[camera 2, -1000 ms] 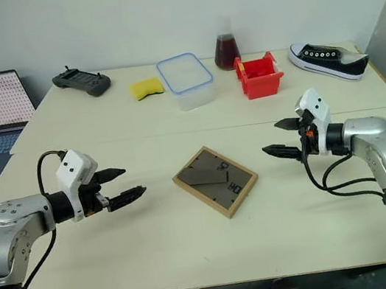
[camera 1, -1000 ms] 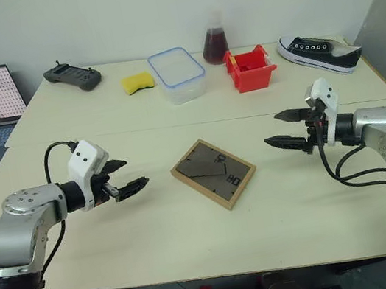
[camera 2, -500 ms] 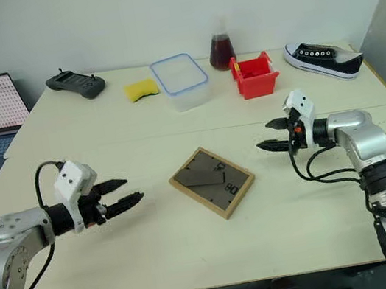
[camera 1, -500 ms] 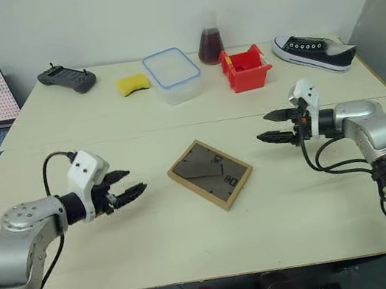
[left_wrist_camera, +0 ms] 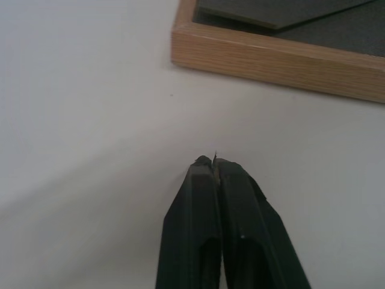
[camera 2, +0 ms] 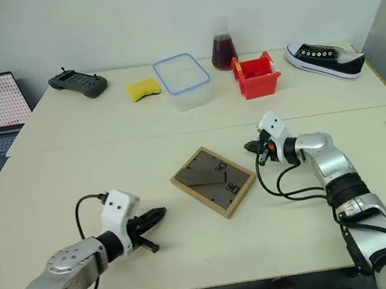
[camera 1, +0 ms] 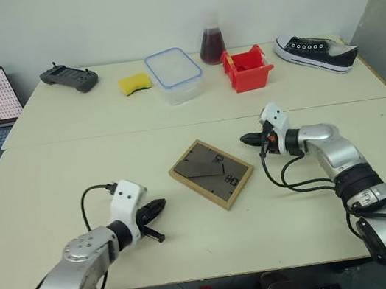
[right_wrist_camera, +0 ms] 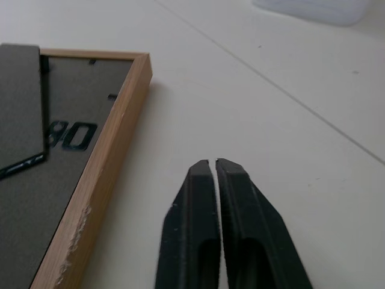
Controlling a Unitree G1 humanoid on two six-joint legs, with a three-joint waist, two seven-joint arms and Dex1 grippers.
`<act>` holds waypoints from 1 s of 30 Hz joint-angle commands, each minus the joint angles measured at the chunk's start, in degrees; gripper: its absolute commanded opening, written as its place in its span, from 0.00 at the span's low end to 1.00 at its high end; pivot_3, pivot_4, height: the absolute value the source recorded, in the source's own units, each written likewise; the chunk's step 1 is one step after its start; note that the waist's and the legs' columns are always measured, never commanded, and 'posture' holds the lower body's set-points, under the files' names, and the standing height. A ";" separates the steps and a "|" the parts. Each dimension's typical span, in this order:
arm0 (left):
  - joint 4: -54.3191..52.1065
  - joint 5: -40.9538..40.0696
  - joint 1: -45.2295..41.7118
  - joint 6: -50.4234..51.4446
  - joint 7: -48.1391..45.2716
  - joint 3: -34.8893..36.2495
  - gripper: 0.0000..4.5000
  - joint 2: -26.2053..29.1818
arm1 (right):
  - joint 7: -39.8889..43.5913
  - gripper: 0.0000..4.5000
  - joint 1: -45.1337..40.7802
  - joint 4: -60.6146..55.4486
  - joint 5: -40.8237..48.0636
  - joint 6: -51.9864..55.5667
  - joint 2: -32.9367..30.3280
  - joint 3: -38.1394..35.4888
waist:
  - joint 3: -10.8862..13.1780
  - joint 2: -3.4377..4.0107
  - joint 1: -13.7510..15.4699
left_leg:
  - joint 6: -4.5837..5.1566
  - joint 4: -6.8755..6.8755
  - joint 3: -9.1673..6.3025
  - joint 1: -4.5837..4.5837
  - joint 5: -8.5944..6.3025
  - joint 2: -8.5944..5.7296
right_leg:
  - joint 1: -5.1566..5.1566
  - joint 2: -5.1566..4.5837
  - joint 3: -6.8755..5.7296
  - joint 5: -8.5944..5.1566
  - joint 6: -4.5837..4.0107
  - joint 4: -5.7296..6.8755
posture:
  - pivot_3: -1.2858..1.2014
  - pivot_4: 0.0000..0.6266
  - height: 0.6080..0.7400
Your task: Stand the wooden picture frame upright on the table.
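Left eye view: the left gripper (camera 1: 158,208), spread wide a second ago, now has its two black fingers pressed together and has dropped low toward the large cream table (camera 1: 71,173), just short of the near-left edge of the small light-wood picture frame (camera 1: 211,173). The frame lies flat, face down, dark back panel and folded stand upward, in the middle of the near tabletop. The right gripper (camera 1: 248,139) has likewise closed on nothing and come in beside the frame's far-right corner. With both closed tips flanking the frame, a nudge or pry under its edges looks likely; no lifting has begun.
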 commanded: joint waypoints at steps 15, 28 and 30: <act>15.93 7.73 -18.60 -6.52 -6.21 -15.23 0.00 -4.68 | 8.71 0.01 15.40 -35.42 7.49 19.78 -5.39 3.93 | -0.08 0.06 1.12 | 0.00 0.07 -0.05 0.07 0.00 -0.07 | 0.15 0.00 -0.06 0.00 0.01 0.00 | 0.52 0.24 1.00; 13.06 7.70 -17.57 -4.96 -17.01 -16.09 0.00 3.32 | -1.54 0.01 15.13 -30.33 1.78 16.55 -9.85 -0.83 | -0.09 0.06 0.96 | 0.01 0.04 -0.04 0.09 0.00 -0.06 | 0.19 0.02 -0.04 0.00 0.01 -0.09 | 0.52 0.24 1.00; 12.48 6.23 -16.46 -5.10 -19.96 -13.72 0.00 6.67 | -1.51 0.01 15.31 -29.61 1.62 15.72 -10.54 -1.18 | -0.08 0.06 0.85 | 0.01 0.01 -0.04 0.09 0.00 -0.02 | 0.18 0.05 -0.05 0.00 0.00 -0.10 | 0.52 0.24 1.00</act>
